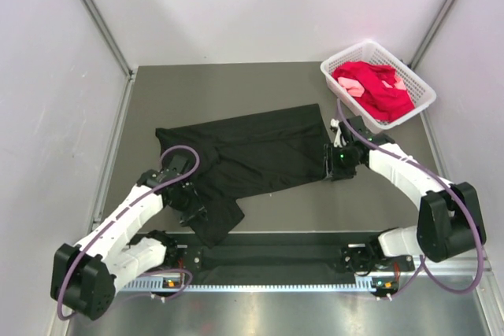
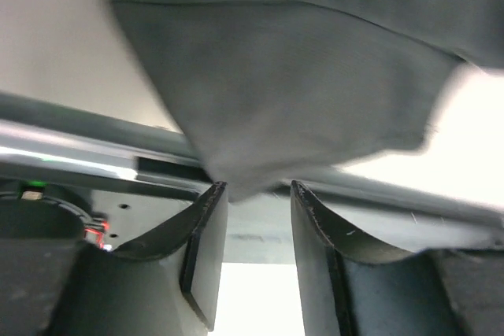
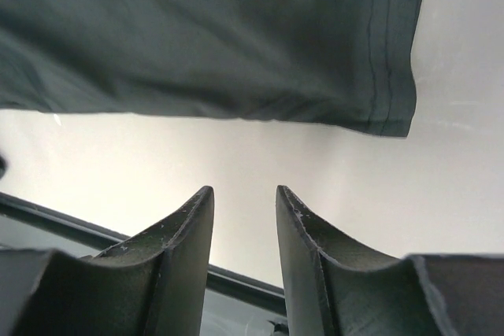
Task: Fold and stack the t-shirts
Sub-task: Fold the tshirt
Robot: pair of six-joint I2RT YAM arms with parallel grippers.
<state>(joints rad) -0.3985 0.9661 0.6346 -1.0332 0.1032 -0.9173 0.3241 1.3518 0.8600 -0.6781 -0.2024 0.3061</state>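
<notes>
Table (image 1: 236,84) bears black t-shirt (image 1: 252,147), basket (image 1: 346,55)

Left arm (image 1: 118,226), right arm (image 1: 402,167): white link shells, black joint housings, looped purple cables (image 1: 178,147). End effector fingers (image 3: 181,273): black, curved, scuffed edges.

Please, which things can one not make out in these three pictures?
- Top view: how many shirts lie in the basket; the red shirt and the pink shirt are bunched together.
- Top view: the tips of the left gripper, dark against the black t-shirt.
- Left wrist view: whether the blurred cloth corner touches the fingers.
- Right wrist view: most of the black t-shirt, cut off by the top and left edges.
</notes>
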